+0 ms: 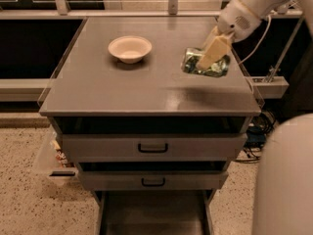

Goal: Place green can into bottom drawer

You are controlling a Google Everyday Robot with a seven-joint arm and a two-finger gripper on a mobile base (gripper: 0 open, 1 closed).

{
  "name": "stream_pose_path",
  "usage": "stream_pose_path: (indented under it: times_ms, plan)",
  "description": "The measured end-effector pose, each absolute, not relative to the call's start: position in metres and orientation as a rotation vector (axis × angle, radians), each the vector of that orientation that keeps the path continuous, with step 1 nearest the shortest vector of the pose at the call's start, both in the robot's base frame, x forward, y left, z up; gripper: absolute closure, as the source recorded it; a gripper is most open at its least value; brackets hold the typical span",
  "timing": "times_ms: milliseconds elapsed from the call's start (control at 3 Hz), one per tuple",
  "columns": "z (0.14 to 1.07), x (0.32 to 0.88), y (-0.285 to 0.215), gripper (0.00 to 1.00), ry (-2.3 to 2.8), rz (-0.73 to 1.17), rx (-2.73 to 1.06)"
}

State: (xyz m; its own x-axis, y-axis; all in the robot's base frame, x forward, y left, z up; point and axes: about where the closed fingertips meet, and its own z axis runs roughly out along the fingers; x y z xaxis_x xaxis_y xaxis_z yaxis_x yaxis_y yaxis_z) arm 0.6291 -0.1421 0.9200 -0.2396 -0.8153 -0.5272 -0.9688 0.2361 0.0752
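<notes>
The green can (195,62), green with silver mottling, lies on its side in my gripper (206,61), over the right part of the grey cabinet top (122,89). The beige fingers (214,49) are shut on it, and its shadow falls on the top below, so it hangs a little above the surface. The bottom drawer (151,214) is pulled open at the foot of the cabinet, a dark shallow tray straight below the front edge. My white arm comes in from the upper right.
A beige bowl (129,48) stands on the cabinet top at the back left. Two upper drawers (152,147) with black handles are slightly ajar. A large white part of my body (286,180) fills the lower right. Cables and a rail lie to the right.
</notes>
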Motion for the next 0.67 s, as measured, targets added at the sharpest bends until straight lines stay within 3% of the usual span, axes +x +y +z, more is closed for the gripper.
stream_pose_path:
  times_ms: [667]
  plan:
    - [0.997, 0.490, -0.163, 1.00, 2.091, 0.606, -1.458]
